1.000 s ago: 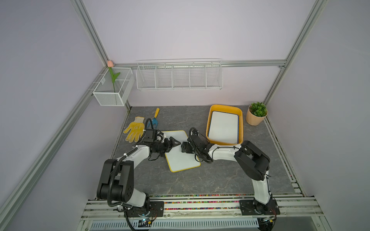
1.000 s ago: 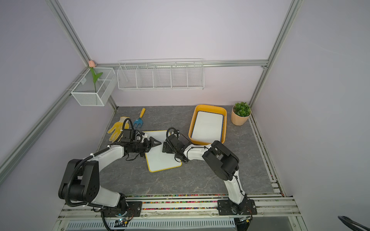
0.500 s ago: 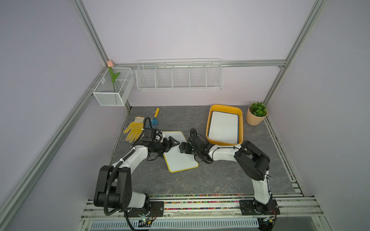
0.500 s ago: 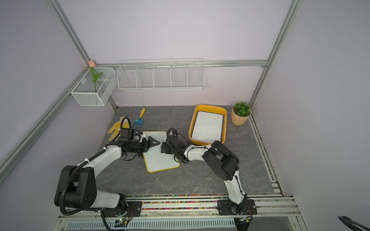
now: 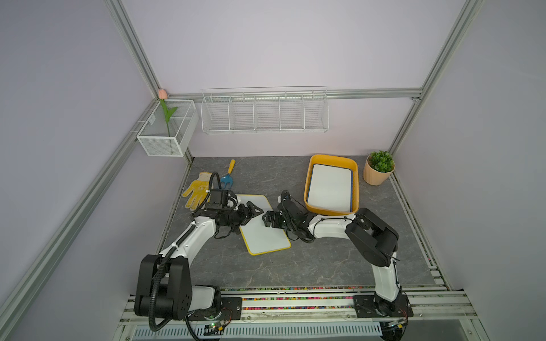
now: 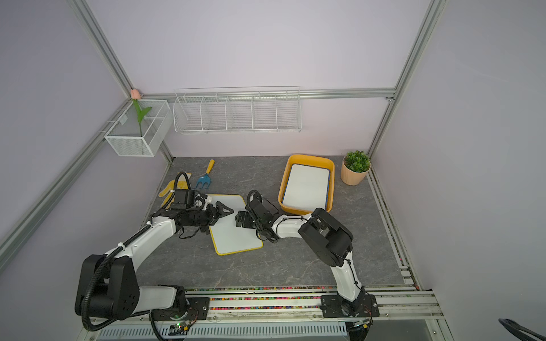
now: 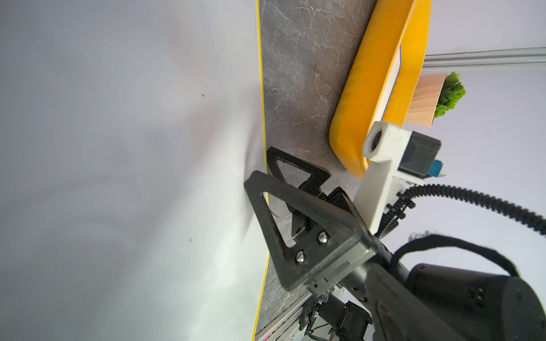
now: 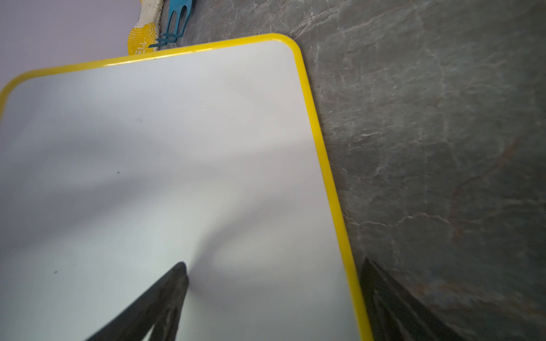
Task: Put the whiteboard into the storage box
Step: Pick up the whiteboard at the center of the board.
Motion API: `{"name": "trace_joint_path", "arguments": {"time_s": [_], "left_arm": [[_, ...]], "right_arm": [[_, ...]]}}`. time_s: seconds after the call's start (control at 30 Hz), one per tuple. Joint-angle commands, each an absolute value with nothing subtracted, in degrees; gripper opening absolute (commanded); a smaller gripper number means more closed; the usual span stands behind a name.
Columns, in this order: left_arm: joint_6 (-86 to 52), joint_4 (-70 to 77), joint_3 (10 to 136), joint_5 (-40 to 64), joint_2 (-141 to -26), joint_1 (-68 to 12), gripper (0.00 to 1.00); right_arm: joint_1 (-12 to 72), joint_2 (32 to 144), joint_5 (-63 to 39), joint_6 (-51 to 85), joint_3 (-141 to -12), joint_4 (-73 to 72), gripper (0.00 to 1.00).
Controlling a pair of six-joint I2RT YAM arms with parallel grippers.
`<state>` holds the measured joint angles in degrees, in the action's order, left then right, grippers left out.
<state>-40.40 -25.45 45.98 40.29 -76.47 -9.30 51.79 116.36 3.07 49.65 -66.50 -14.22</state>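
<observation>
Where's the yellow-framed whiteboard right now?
In both top views the yellow-framed whiteboard lies on the grey table between the left gripper and right gripper, left of the storage box and near the yellow glove.

Before the wire rack point(image 5: 264, 115) sit a potted plant point(image 5: 378, 172), a yellow glove point(image 5: 196, 192) and a blue hand rake point(image 5: 227, 179), the last two perhaps touching.
</observation>
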Motion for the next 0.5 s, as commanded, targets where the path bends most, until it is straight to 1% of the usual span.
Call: {"name": "trace_joint_path", "arguments": {"time_s": [0.0, 0.33, 0.4, 0.43, 0.47], "left_arm": [[-39.27, -26.10, 47.38, 39.97, -75.03, -8.79, 0.91], [-39.29, -27.33, 46.48, 39.19, -71.95, -8.09, 0.86], [-39.30, -27.27, 46.39, 39.07, -72.02, -8.00, 0.81], [-39.23, -27.10, 46.33, 39.24, -72.23, -8.00, 0.78], [-39.39, -26.62, 46.18, 39.54, -72.58, -8.04, 0.72]], "right_arm": [[52.30, 120.06, -0.44, 52.40, -62.84, -2.99, 0.94], [52.03, 120.85, -0.96, 53.21, -62.84, -3.24, 0.93], [52.05, 120.89, -1.14, 53.39, -62.75, -3.51, 0.94], [52.03, 120.83, -1.14, 53.44, -62.75, -3.60, 0.94], [52.03, 120.76, -1.14, 53.44, -62.75, -3.56, 0.94]]}}
